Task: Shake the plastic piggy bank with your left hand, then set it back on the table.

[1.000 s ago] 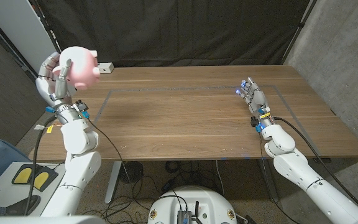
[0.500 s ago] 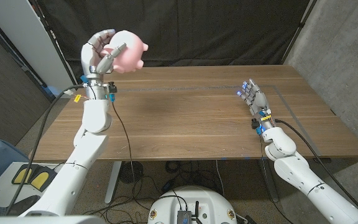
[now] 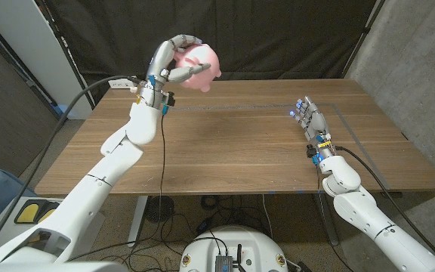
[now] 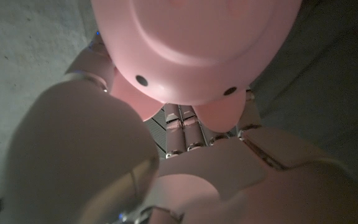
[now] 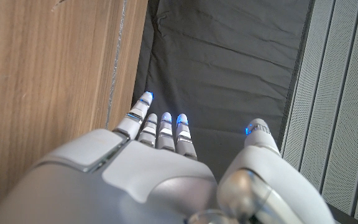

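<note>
Robot lab, black backdrop curtain [image 3: 278, 34], loose floor cables [image 3: 202, 219]

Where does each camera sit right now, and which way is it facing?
Head view: on the robot's head, looking down over the table; both arms, left hand holding the piggy bank aloft, right hand open over the table.
Left wrist view: on the left wrist, looking along the left hand at the piggy bank.
Right wrist view: on the right wrist, looking along the right hand, past the table, at a dark curtain.
Shared: head and left wrist views both show the piggy bank.

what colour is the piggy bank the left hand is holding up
Pink; the piggy bank shows best in the head view.
</note>
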Motion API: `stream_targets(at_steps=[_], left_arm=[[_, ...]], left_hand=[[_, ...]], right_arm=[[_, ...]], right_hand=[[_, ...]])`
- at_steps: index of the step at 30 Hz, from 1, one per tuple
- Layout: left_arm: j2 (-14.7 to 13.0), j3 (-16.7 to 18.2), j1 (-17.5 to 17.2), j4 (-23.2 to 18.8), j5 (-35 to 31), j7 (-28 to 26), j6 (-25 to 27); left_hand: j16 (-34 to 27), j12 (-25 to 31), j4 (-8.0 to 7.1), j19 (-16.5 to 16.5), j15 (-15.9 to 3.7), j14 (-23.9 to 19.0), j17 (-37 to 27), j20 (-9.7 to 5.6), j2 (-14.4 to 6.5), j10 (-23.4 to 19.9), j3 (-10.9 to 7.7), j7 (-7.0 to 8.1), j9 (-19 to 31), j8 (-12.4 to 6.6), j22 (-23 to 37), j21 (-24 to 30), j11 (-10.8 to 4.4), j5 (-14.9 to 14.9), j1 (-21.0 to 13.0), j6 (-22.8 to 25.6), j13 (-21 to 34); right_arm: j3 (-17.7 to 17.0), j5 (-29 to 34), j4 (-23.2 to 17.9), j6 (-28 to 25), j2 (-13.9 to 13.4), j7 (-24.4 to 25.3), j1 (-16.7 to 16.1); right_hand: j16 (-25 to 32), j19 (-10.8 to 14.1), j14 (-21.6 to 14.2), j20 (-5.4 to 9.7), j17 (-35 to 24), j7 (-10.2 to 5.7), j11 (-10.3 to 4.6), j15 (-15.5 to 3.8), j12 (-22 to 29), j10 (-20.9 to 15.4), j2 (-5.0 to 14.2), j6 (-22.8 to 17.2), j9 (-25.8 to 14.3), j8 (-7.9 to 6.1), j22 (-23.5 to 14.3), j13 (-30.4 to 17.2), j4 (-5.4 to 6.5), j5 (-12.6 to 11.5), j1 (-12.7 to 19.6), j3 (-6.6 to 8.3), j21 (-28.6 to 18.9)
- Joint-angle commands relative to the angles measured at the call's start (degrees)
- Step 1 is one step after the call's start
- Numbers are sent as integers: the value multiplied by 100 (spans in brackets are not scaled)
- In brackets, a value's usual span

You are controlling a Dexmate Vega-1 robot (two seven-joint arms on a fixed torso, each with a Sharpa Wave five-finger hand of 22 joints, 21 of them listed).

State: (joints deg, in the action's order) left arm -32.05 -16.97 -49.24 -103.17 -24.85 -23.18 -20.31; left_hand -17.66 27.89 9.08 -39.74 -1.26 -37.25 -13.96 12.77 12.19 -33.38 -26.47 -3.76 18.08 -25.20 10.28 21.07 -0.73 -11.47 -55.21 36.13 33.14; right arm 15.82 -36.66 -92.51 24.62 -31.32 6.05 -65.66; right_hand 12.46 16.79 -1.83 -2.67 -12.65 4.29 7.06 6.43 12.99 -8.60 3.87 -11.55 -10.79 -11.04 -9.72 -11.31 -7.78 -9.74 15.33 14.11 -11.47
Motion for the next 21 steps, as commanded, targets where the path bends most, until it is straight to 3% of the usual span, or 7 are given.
stream_targets(at_steps=[1,4,10,15,21], left_arm=[[-523,-1058,596,-100,-1557,488,1097],[-601,-1291,727,-2,-1497,770,1138],[-681,-1432,745,12,-1352,761,1221],[-743,-1345,650,-35,-1033,626,1204],[-814,-929,318,-160,-363,235,1052]], left_hand=[[3,-23,41,-590,-14,-1,-14,-615,-1990,-18,-15,10,-5,21,31,18,-4,-14,-1952,22,23],[6,-27,45,-585,-14,-2,-14,-612,-1984,-27,-15,12,-10,25,31,17,5,-13,-1953,30,27],[17,-38,44,-575,6,9,-14,-599,-1984,-34,-18,-2,-18,30,32,15,7,-13,-1947,49,34],[17,-42,48,-575,3,4,-16,-597,-1983,-47,-19,3,-23,33,32,16,12,-13,-1949,63,39],[20,-49,49,-577,8,-5,-16,-596,-1976,-69,-18,4,-27,36,33,19,11,-12,-1944,89,47]], right_arm=[[19,5,32,-19,30,-17,63],[22,1,38,-30,35,-9,64],[23,-23,35,-64,24,-14,54],[22,-30,30,-69,12,-28,46],[11,-42,29,-51,-2,-58,44]], right_hand=[[-37,39,-30,-5,-23,38,21,21,5,-31,7,-15,-9,2,-26,-28,-9,-29,48,-7,0],[-35,36,-35,-3,-24,38,21,19,5,-30,8,-17,-9,1,-26,-28,-9,-29,48,-8,2],[-38,38,-32,-4,-25,41,26,23,3,-30,11,-15,-9,2,-26,-29,-7,-30,47,-9,3],[-39,38,-30,-1,-25,43,17,22,2,-29,11,-15,-9,2,-27,-29,-8,-30,49,-10,4],[-41,39,-29,-2,-25,40,21,23,0,-25,12,-14,-9,2,-27,-29,-9,-31,50,-10,5]])
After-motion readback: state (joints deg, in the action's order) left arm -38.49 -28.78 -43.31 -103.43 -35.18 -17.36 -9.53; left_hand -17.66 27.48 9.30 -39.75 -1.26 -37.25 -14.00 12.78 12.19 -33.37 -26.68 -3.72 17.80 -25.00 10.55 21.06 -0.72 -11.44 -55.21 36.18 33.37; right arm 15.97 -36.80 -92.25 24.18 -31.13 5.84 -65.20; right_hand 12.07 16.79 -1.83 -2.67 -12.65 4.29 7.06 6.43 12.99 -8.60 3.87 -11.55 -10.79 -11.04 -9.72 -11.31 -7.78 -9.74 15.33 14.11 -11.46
